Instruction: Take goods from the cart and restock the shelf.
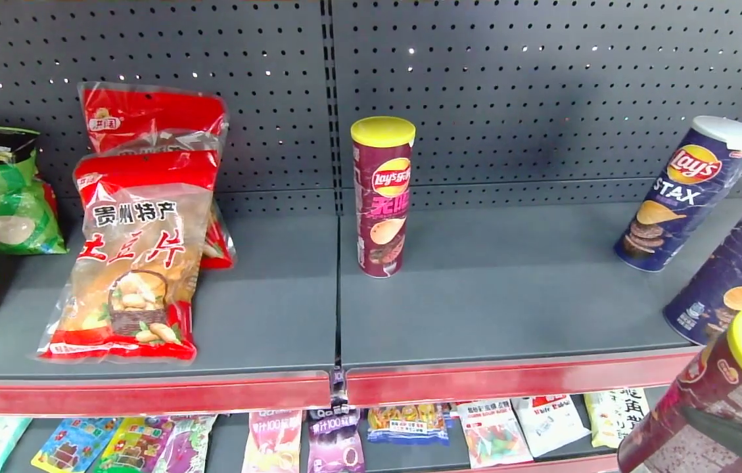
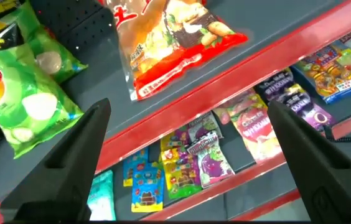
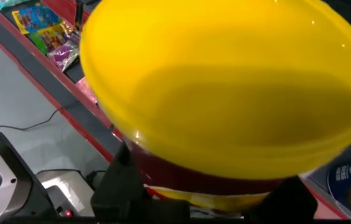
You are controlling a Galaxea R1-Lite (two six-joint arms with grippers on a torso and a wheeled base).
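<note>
On the shelf (image 1: 509, 295) one maroon chip canister (image 1: 382, 197) stands; right gripper (image 3: 203, 202) clamps a second canister (image 1: 725, 387), unplaced; left gripper (image 2: 188, 155) spread, empty.

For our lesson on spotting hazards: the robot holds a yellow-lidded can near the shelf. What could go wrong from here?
1. The held can, gripped by the right end effector, sits low beside the red shelf lip. It might strike that lip on the way in.
2. The nearest blue can stands close by on the shelf. A nudge from the incoming can could topple it.
</note>
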